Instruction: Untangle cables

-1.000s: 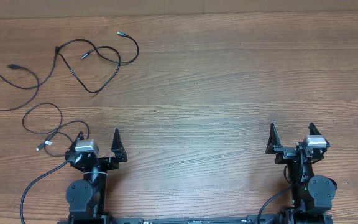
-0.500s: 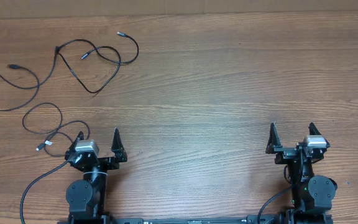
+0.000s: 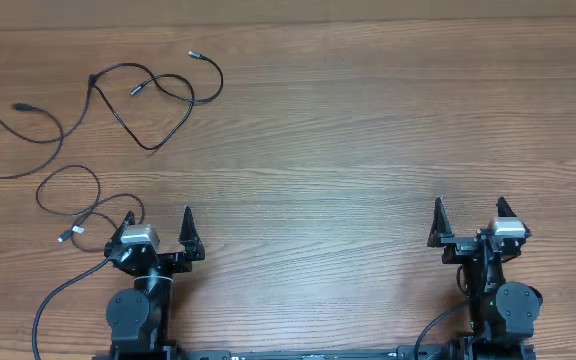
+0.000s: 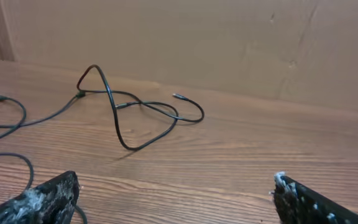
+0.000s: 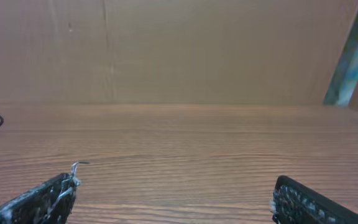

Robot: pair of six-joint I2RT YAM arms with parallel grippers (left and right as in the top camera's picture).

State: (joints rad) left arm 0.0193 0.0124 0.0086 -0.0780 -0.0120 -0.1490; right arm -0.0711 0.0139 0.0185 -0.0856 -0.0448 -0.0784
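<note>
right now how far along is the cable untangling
Done: the cable by the left gripper lies apart from the rest. In hand: nothing; the left gripper and right gripper are open and empty. Left: the back cable crosses itself in loops.

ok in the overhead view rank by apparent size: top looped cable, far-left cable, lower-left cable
1. top looped cable
2-3. lower-left cable and far-left cable look alike; the latter runs off frame.

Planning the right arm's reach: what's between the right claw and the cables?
Nothing but bare table, as the overhead view shows: the right claw sits near right, the cables far left, with only wood grain between.
</note>
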